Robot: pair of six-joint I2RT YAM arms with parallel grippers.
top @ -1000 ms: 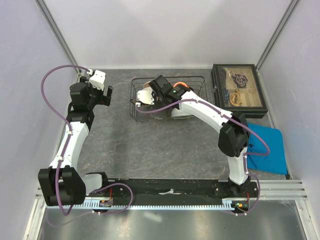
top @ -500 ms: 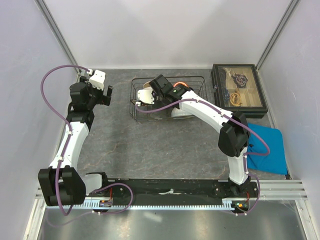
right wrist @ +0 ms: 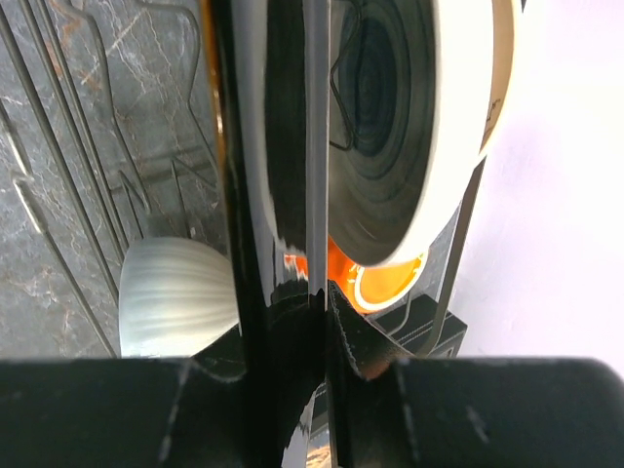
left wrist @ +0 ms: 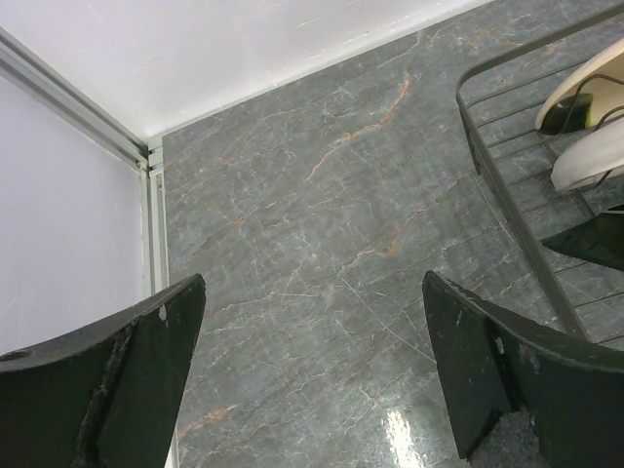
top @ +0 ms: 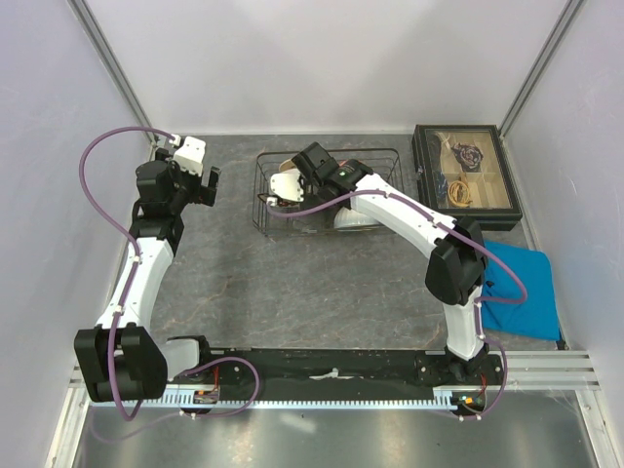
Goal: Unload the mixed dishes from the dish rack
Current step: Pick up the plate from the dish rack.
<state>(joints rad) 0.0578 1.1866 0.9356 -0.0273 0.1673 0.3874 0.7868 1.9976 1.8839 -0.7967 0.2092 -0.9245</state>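
The dish rack stands at the back middle; its rim also shows in the left wrist view. My right gripper reaches into its middle. In the right wrist view it is shut on the thin edge of a glossy plate seen edge-on; its pattern is hidden. Beside it stand a cream bowl, an orange cup and a white bowl. My left gripper is open and empty over bare table, left of the rack.
A black glass-lidded box stands right of the rack. A blue cloth lies at the right. White walls close in the back and both sides; a wall rail runs near my left gripper.
My right wrist has shifted slightly toward the back with the plate and now covers the orange cup in the top view. The left arm has not moved.
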